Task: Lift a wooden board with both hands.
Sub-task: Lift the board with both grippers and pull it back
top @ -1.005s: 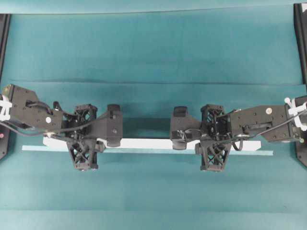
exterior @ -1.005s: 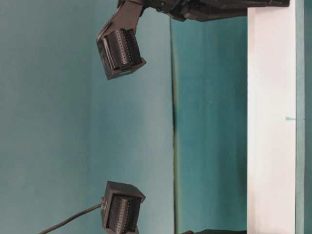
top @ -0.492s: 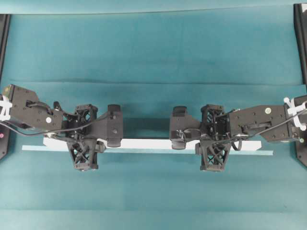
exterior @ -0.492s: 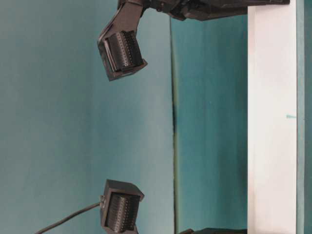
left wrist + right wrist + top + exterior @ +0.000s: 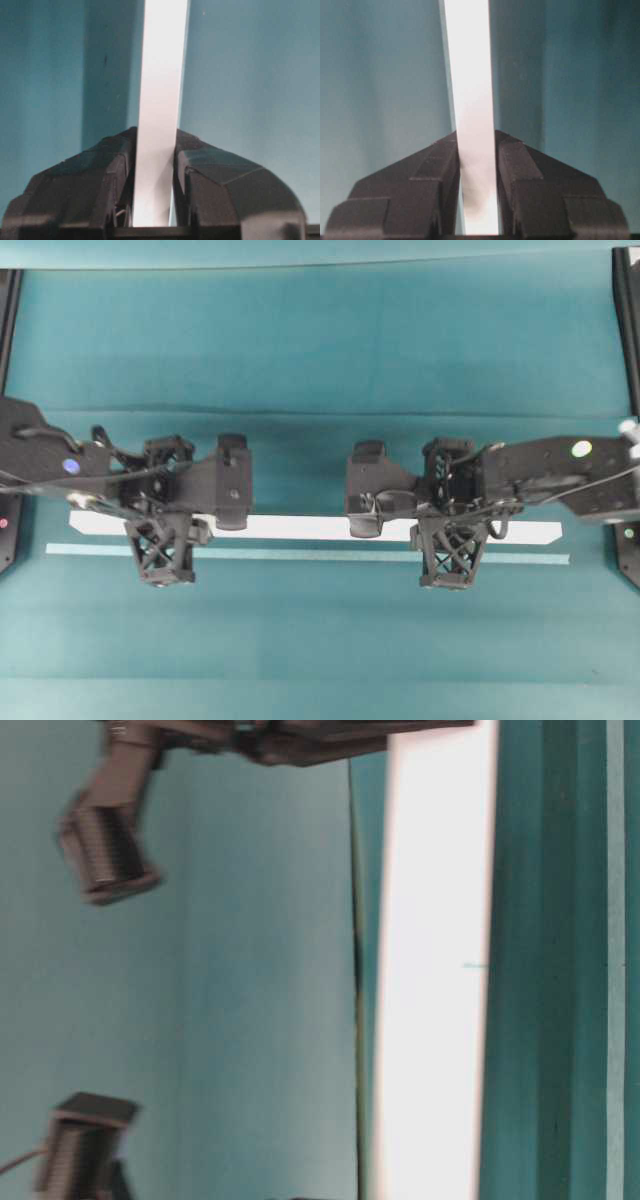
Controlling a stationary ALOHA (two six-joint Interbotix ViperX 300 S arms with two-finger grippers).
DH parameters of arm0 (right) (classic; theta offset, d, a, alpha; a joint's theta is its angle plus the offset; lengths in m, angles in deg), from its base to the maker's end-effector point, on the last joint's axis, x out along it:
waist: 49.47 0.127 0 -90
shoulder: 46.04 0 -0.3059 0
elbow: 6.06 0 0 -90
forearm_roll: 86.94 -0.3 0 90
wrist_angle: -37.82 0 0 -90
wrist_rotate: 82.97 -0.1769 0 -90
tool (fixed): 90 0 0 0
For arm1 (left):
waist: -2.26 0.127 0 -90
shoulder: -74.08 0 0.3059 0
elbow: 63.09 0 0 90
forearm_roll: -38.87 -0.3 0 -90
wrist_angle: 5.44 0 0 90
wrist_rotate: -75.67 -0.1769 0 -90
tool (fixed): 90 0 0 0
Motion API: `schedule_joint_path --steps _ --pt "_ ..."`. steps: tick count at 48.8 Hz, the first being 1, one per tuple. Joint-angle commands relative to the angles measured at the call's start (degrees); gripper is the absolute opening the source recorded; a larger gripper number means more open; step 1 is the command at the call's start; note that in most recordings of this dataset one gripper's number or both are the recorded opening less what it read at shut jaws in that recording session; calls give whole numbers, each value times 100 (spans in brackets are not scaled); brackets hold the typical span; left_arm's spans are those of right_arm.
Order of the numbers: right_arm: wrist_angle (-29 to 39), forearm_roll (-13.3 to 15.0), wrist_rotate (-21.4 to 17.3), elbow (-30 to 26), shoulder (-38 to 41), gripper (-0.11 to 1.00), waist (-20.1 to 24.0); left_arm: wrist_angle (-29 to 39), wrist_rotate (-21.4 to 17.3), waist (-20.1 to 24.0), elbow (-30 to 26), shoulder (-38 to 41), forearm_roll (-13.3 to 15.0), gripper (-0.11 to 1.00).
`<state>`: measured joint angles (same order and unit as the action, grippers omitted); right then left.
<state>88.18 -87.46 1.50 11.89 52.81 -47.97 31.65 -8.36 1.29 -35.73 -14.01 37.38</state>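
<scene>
You had both arms reaching inward, left gripper [image 5: 154, 200] and right gripper [image 5: 477, 200] each clamped on the wooden board [image 5: 300, 528].

The white board [image 5: 470, 100] runs straight up the middle, from the bottom edge to the top; the right gripper [image 5: 477, 165] clamps it, one black wedge-shaped finger [image 5: 437, 175] pressed against each long side. Teal cloth [image 5: 580, 75] fills the background; the board's lower part looks blurred.
</scene>
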Motion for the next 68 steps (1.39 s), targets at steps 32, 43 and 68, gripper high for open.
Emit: schedule_joint_path --steps 32,43,68 --pt "2355 26 -62 -1907 -387 21 -114 2030 44 123 -1749 -861 0 18" --pt "2927 185 -62 -2584 -378 21 -114 2505 62 176 -2364 -888 0 18" --pt "4069 650 -18 -3850 -220 21 -97 3454 -9 290 -3630 -861 0 18"
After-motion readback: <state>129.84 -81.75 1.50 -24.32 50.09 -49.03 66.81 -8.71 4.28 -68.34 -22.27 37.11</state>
